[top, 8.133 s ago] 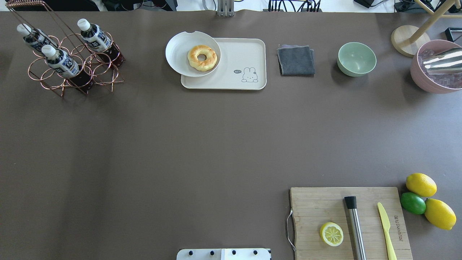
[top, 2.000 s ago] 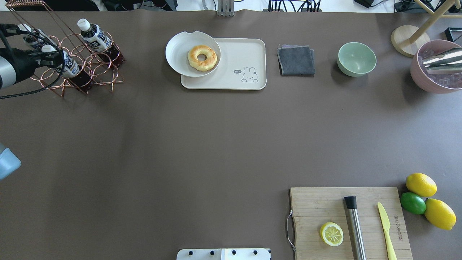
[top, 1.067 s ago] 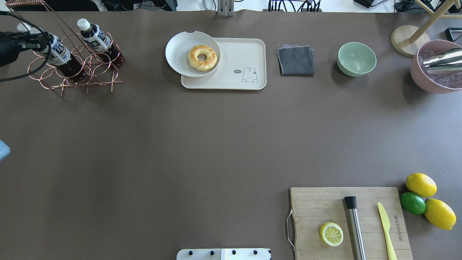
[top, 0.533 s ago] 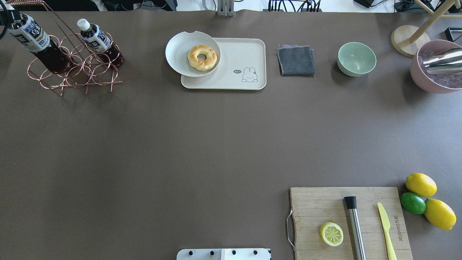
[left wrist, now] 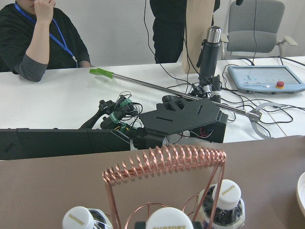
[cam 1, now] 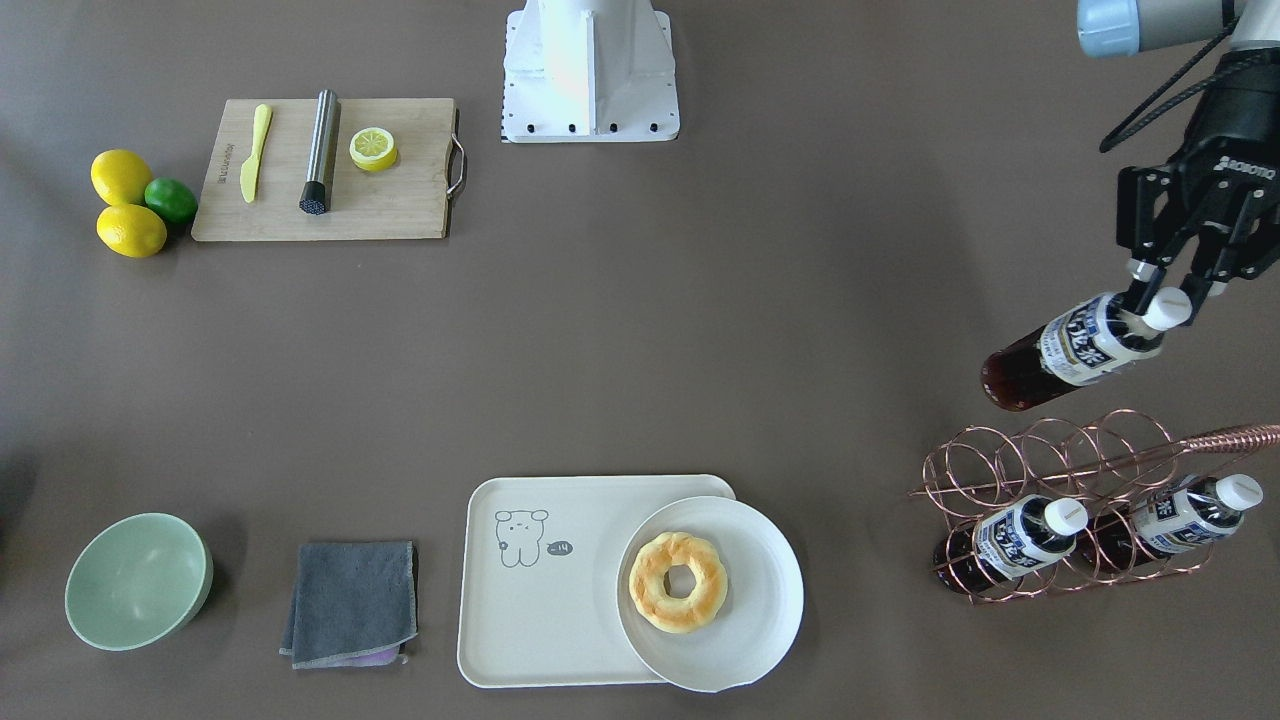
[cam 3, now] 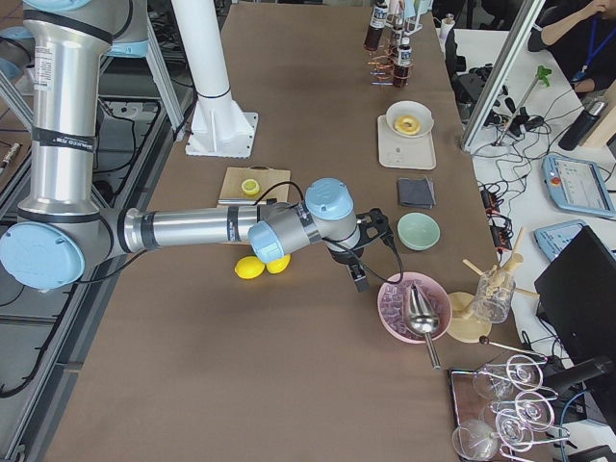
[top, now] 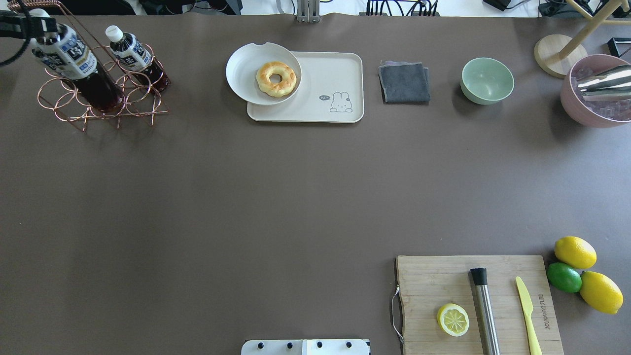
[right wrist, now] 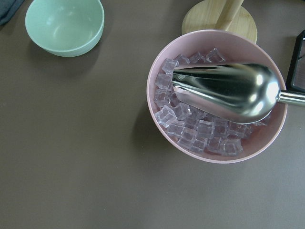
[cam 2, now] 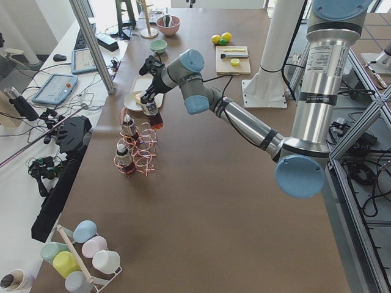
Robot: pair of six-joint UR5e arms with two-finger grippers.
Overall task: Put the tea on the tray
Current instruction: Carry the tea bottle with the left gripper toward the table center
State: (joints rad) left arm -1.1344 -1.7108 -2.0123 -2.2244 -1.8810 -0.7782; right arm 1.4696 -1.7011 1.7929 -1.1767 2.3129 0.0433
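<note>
The robot's left gripper (cam 1: 1168, 297) pinches the white cap of a tea bottle (cam 1: 1072, 352), its two fingers pressed against the cap from either side. The bottle hangs tilted in the air above the copper wire rack (cam 1: 1230, 434), cap uppermost and dark base lowest, apart from the rack's rings. A second bottle (cam 1: 1015, 535) and a third bottle (cam 1: 1180, 515) of the same kind lean in the rack's rings. The cream tray (cam 1: 540, 620), marked with a small line-drawn bear, lies well apart from the rack, along the same table edge and toward the table's middle; no tea stands on it. A round white plate (cam 1: 775, 560) carrying a doughnut (cam 1: 680, 582) overlaps the end of the tray nearer the rack. At the end of the table farthest from the rack, the right gripper (cam 3: 360, 277) hovers near a pink bowl (right wrist: 215, 159) of ice cubes holding a metal scoop (right wrist: 228, 90). It shows only in a side view, so whether its claw is spread or pressed together cannot be told
</note>
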